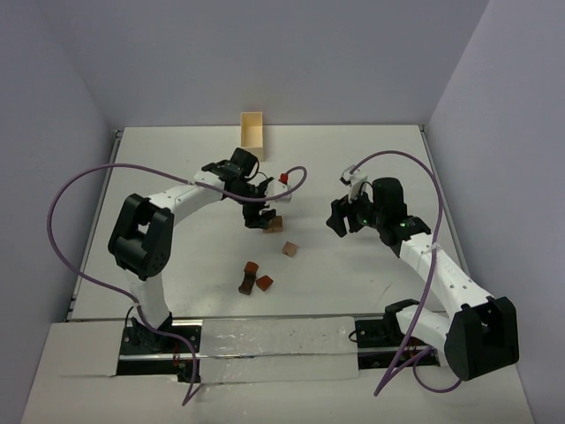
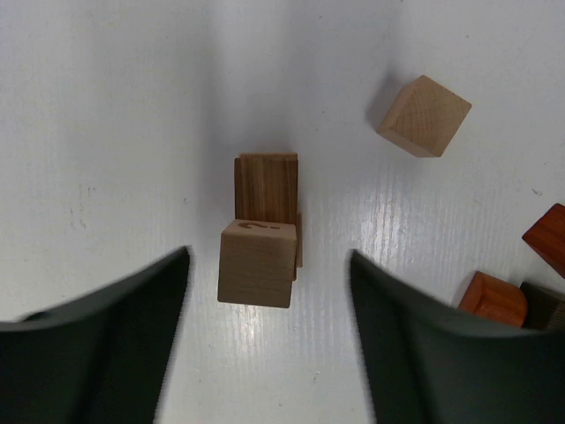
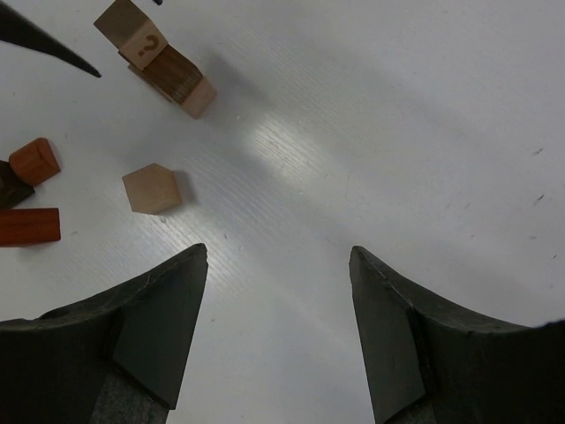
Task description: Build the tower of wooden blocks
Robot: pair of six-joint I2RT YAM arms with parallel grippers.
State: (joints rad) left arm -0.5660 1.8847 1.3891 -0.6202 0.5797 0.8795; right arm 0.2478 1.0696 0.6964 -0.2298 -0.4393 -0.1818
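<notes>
A small stack of wooden blocks (image 1: 274,223) stands mid-table: a tan cube marked with a question mark (image 2: 257,263) sits on a darker brown block (image 2: 266,187). My left gripper (image 2: 269,254) hangs over it, open, both fingers clear of the cube with table showing on each side. In the right wrist view the same stack (image 3: 163,66) is at the upper left. A loose tan cube (image 1: 290,249) (image 2: 424,115) (image 3: 152,189) lies near it. My right gripper (image 3: 278,254) (image 1: 340,216) is open over bare table, holding nothing.
Reddish-brown blocks (image 1: 257,276) lie in a cluster nearer the arm bases, with two of these red blocks (image 2: 492,299) (image 3: 33,162) visible to the wrist cameras. A pale wooden box (image 1: 253,129) stands at the far edge. Purple cables loop beside both arms.
</notes>
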